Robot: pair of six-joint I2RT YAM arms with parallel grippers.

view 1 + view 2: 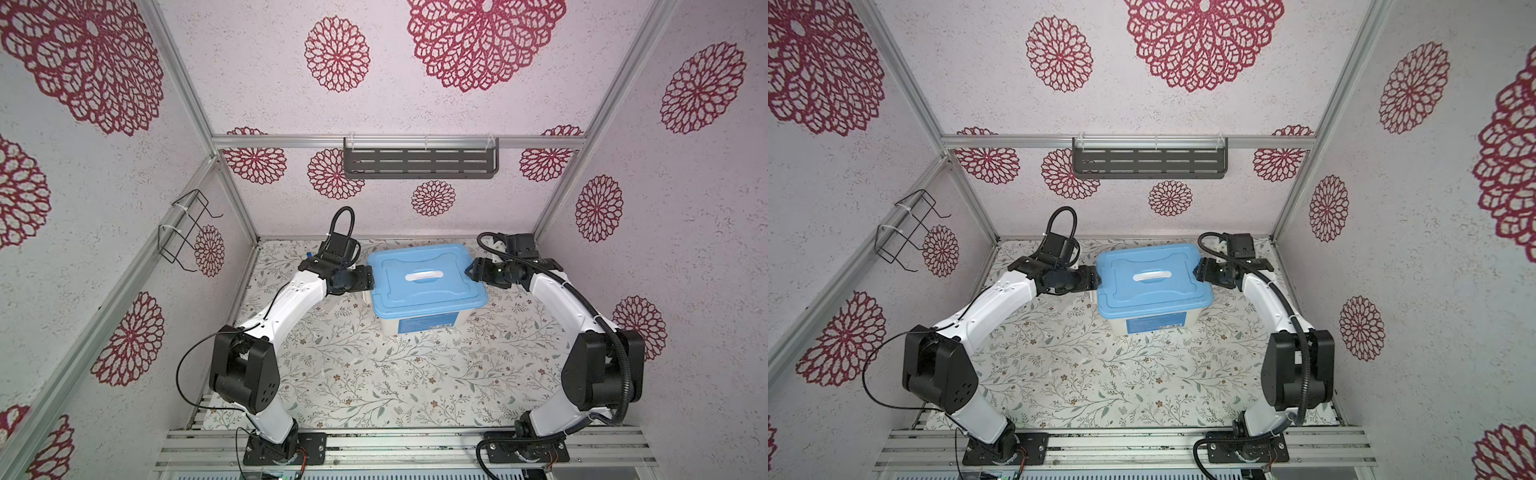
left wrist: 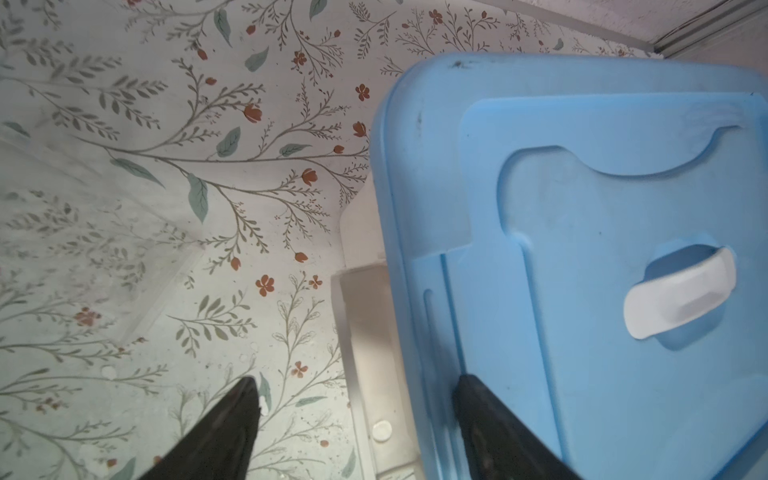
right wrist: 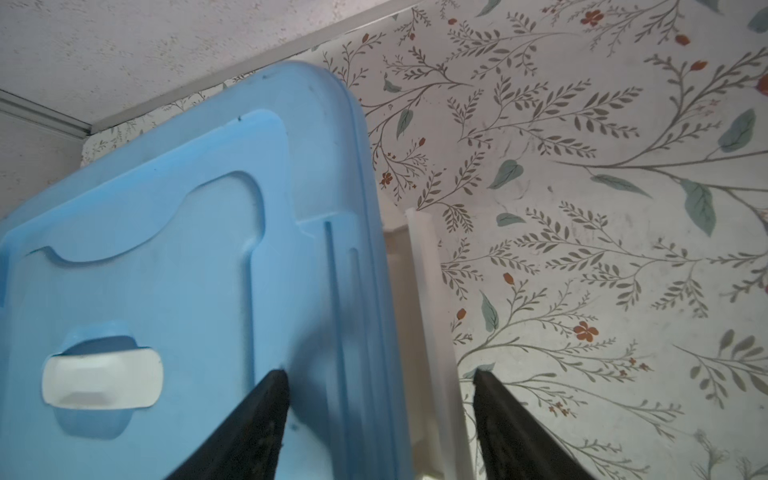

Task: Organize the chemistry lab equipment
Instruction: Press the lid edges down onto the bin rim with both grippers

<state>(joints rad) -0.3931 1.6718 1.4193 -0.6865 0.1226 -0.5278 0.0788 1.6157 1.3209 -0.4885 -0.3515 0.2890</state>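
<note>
The chemistry lab equipment is mostly hidden; only a small blue-topped item shows behind my left gripper, and something clear on the table left of the tub. A white tub [image 1: 419, 326] stands at the back middle of the table with a flat blue lid [image 1: 419, 291] on top of it. My left gripper [image 1: 371, 282] [image 2: 357, 380] is open at the lid's left edge, one finger over the lid [image 2: 582, 208] and the other over the table, with the tub's white side latch [image 2: 365, 332] between them. On the opposite edge my right gripper [image 1: 467, 269] [image 3: 379, 374] is open too, straddling the lid [image 3: 166, 249] rim and a white latch [image 3: 428, 311].
The lid carries a white handle [image 1: 424, 276] in its middle. A dark slotted shelf [image 1: 419, 160] hangs on the back wall and a black wire rack [image 1: 187, 228] on the left wall. The floral table cover [image 1: 374, 374] stretches in front of the tub.
</note>
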